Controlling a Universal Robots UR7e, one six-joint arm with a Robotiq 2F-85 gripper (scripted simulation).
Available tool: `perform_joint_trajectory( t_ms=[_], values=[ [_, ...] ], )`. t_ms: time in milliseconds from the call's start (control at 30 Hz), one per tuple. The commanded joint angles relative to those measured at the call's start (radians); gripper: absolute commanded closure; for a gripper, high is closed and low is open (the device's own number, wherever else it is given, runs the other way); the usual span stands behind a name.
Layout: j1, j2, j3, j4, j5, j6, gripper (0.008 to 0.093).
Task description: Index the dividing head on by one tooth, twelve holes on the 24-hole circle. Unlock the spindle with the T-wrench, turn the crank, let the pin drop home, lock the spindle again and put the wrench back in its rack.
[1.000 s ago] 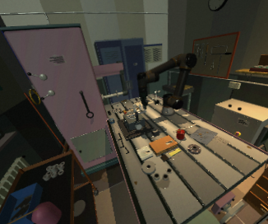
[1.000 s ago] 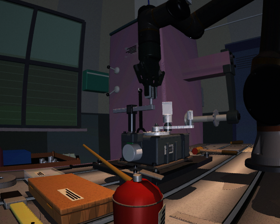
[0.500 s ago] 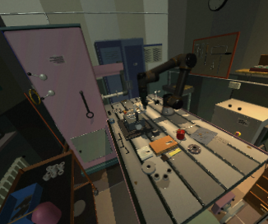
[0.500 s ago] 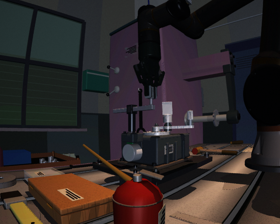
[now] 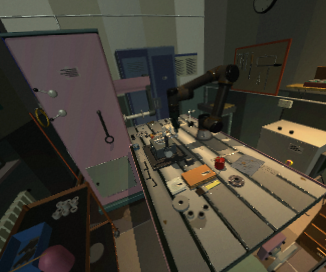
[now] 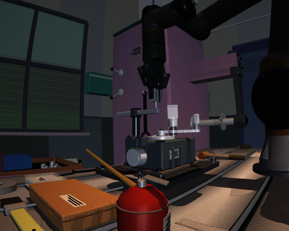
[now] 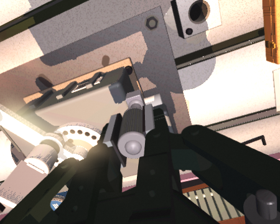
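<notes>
The T-wrench stands upright on the near left corner of the dark dividing head at mid-table. Its crossbar lies level above the head. A knurled grip rises from the crossbar's right end. My gripper comes straight down from above, and its fingers are closed on either side of that knurled grip. The index plate with its ring of holes sits on top of the head. The crank arm lies across the plate with its knurled handle standing up.
An orange case lies near the table's front, with a red oil can beside it. A hammer lies right of the head. The pink machine column stands behind, and its overarm reaches out to the right. My arm's base stands at the right.
</notes>
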Motion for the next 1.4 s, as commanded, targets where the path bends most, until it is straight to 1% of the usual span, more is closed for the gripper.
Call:
perform_joint_trajectory(
  t_ms=[0, 400, 1067, 1367],
  values=[
    [-0.001, 0.000, 0.000, 0.000, -0.005, 0.000, 0.0934],
    [0.002, 0.001, -0.001, 0.000, -0.005, 0.003, 0.0934],
    [0.002, 0.001, -0.001, 0.000, -0.005, 0.003, 0.0539],
    [0.002, 0.001, -0.001, 0.000, -0.005, 0.003, 0.0534]
  ],
)
